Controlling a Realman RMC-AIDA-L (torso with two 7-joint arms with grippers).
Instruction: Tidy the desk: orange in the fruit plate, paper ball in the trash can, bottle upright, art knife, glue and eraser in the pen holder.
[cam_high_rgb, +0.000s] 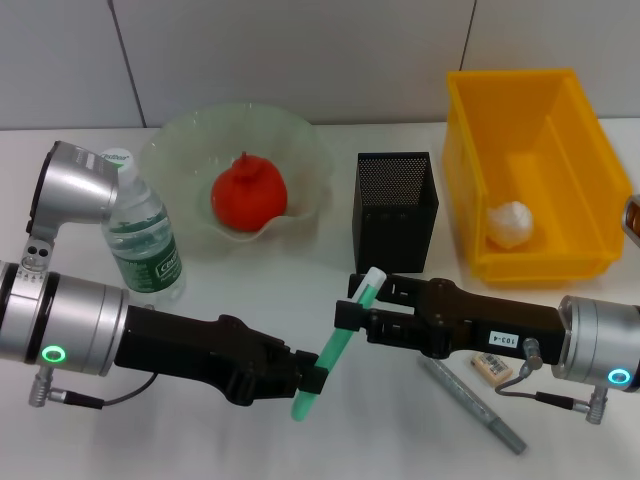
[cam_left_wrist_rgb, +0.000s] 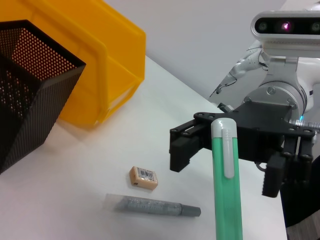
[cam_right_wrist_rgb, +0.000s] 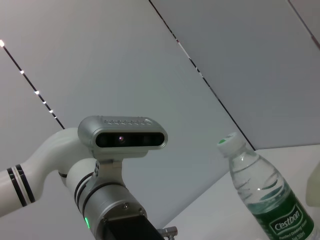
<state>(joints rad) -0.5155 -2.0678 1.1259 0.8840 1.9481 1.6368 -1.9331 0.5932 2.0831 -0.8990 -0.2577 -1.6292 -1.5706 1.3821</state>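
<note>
My left gripper (cam_high_rgb: 315, 380) is shut on the lower end of a green art knife (cam_high_rgb: 340, 345) with a white top and holds it tilted above the table. My right gripper (cam_high_rgb: 352, 312) is open with its fingers (cam_left_wrist_rgb: 184, 150) on either side of the knife's upper part (cam_left_wrist_rgb: 225, 190). The eraser (cam_high_rgb: 491, 366) and a long grey pen-shaped stick (cam_high_rgb: 470, 403) lie on the table under the right arm. The orange (cam_high_rgb: 248, 195) sits in the glass fruit plate (cam_high_rgb: 170, 135). The paper ball (cam_high_rgb: 511, 224) lies in the yellow bin (cam_high_rgb: 580, 150). The bottle (cam_high_rgb: 140, 230) stands upright.
The black mesh pen holder (cam_high_rgb: 395, 210) stands just behind the two grippers, between the plate and the bin; it also shows in the left wrist view (cam_left_wrist_rgb: 25, 85). The eraser (cam_left_wrist_rgb: 143, 177) and grey stick (cam_left_wrist_rgb: 152, 206) lie close together. The bottle (cam_right_wrist_rgb: 260, 195) stands beside my left arm.
</note>
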